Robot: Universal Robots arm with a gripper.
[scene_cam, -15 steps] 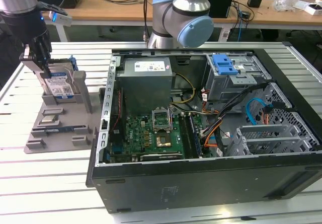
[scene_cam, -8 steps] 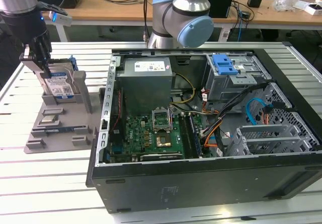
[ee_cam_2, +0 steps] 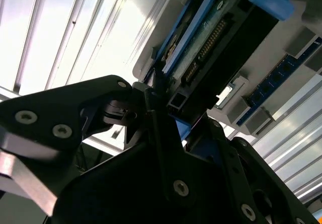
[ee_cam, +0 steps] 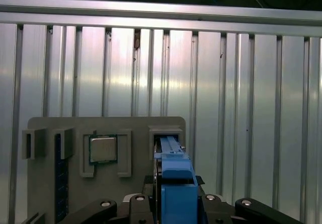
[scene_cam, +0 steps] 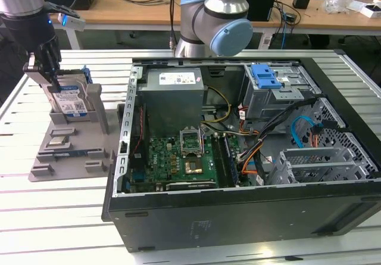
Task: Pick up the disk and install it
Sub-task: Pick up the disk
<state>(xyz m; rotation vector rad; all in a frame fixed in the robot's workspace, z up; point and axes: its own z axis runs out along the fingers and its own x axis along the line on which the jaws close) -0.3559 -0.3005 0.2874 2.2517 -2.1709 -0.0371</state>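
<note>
Here, a grey slatted table carries an open black computer case lying on its side, and a grey holder just beside it on the exterior view's left. The disk stands upright on its edge in a slot at the far end of the holder, with its white-and-blue label facing the camera and its blue frame showing along the edges. The gripper reaches down from above and pinches the disk's upper end. In the second wrist view, its black fingers press against either side of the disk, whose connector end faces up towards the gripper. In the first wrist view, the disk's blue frame runs between the fingers into the slot. A square chip sits in a pocket of the holder beside that slot. Inside the case lie a green board, a grey power supply and a metal cage topped by a blue latch.
</note>
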